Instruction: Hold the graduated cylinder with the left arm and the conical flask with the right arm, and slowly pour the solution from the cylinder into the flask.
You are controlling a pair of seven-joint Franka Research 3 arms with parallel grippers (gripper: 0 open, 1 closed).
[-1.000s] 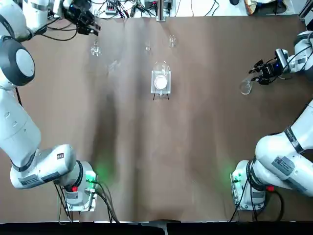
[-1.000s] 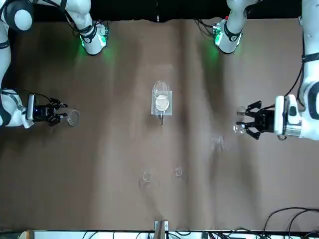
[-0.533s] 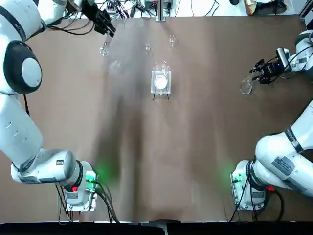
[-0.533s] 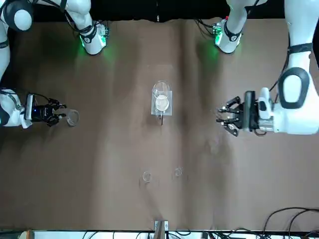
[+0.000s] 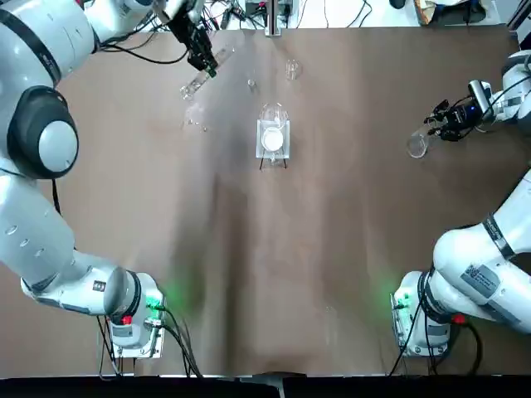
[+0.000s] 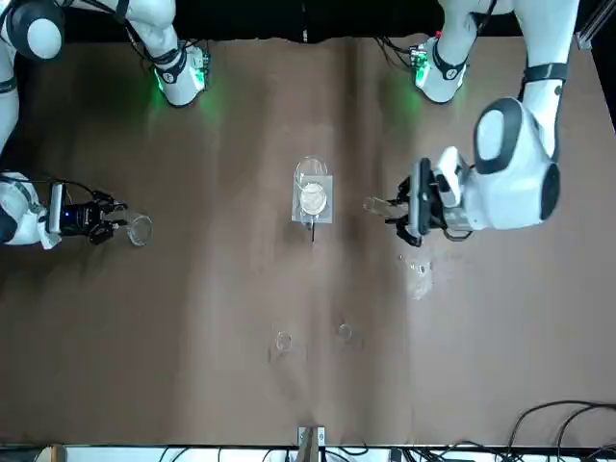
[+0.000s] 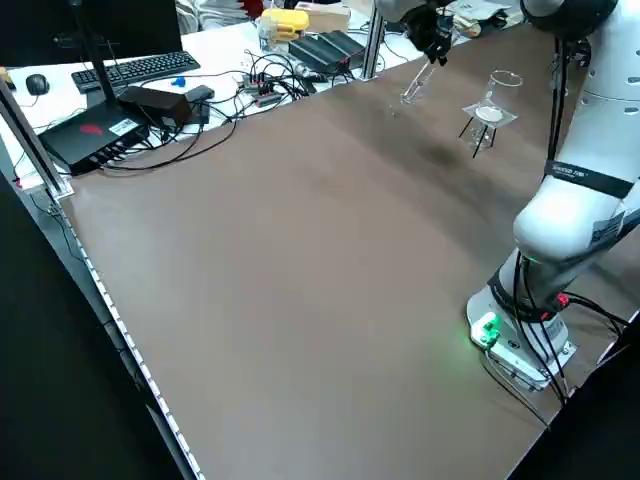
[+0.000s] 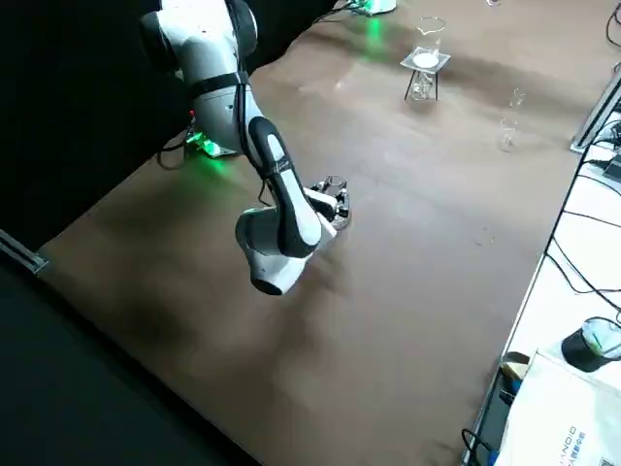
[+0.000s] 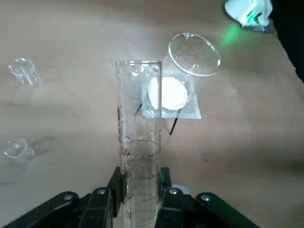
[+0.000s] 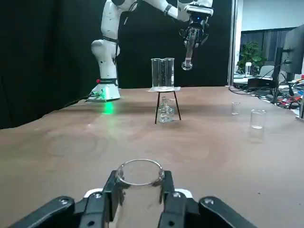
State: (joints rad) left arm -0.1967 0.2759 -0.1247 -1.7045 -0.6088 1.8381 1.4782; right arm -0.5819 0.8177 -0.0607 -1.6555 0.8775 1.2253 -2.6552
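Note:
My left gripper (image 5: 204, 60) is lifted over the far left-centre of the table, shut on the graduated cylinder (image 5: 192, 84). The thin clear tube sits between the fingers in the left wrist view (image 9: 138, 142), its open mouth toward the stand. From the front the cylinder (image 6: 377, 205) slants steeply down, sticking out of the left gripper (image 6: 408, 204). At the table's right edge my right gripper (image 5: 440, 126) is shut on the neck of the conical flask (image 5: 416, 147), low by the table surface. The flask's rim (image 10: 139, 172) shows between the right fingers (image 10: 105, 192).
A glass vessel with a white disc on a square wire stand (image 5: 273, 138) occupies the table's middle, close to the cylinder's mouth. Two small beakers (image 5: 291, 69) (image 5: 250, 83) stand near the far edge. Cables and gear lie beyond that edge (image 7: 150, 100).
The left arm has swung the cylinder from the far left corner toward the table's centre, tipping it closer to level. The right gripper and flask have stayed in place.

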